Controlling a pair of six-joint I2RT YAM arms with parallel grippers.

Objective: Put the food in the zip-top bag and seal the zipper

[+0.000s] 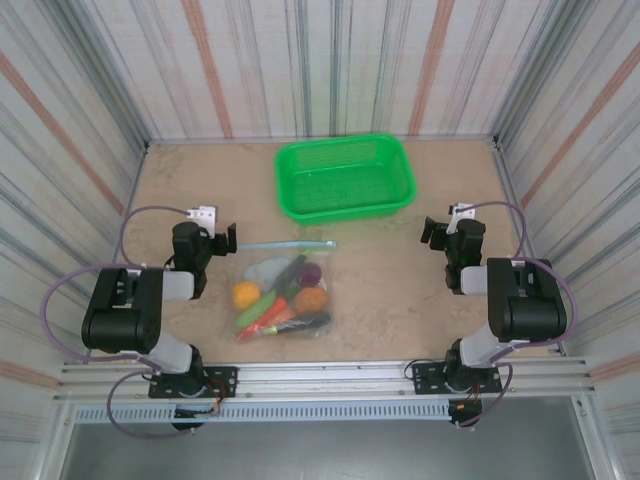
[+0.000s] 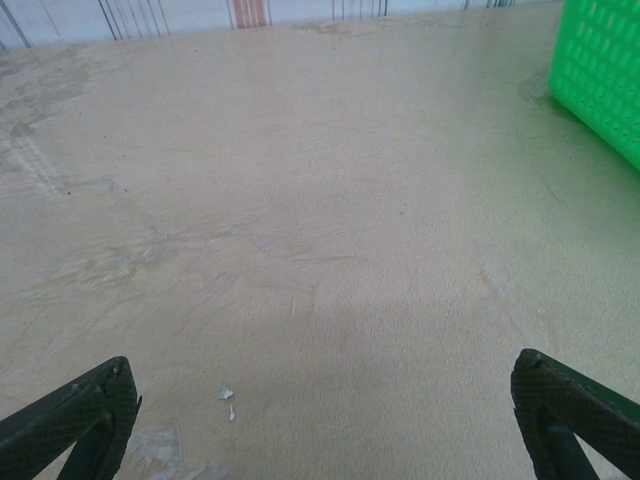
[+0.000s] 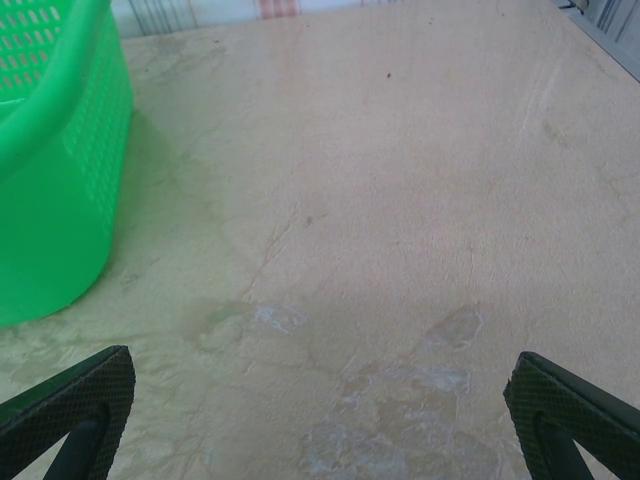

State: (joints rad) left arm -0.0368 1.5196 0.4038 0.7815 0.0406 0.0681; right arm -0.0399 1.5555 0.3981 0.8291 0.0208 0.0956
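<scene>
Clear plastic zip-top bag [image 1: 252, 258], toy produce [image 1: 283, 300] inside, near-edge centre of worktop [image 1: 400, 290] | green mesh basket [image 1: 345, 177] at far edge | left jaws, right jaws released, empty.

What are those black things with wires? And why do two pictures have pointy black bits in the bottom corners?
Those are two robot arms, bolted to the near edge of the table. The big picture comes from a camera up above and behind them. Each arm ends in a two-finger tool for grabbing. The left tool and the right tool are both open and hold nothing. The other two pictures come from little cameras on the wrists. The black bits there are each tool's own fingers, looking out across the table. Between the arms lies a clear bag, with toy food heaped within its outline. A green basket stands farther back.
</scene>
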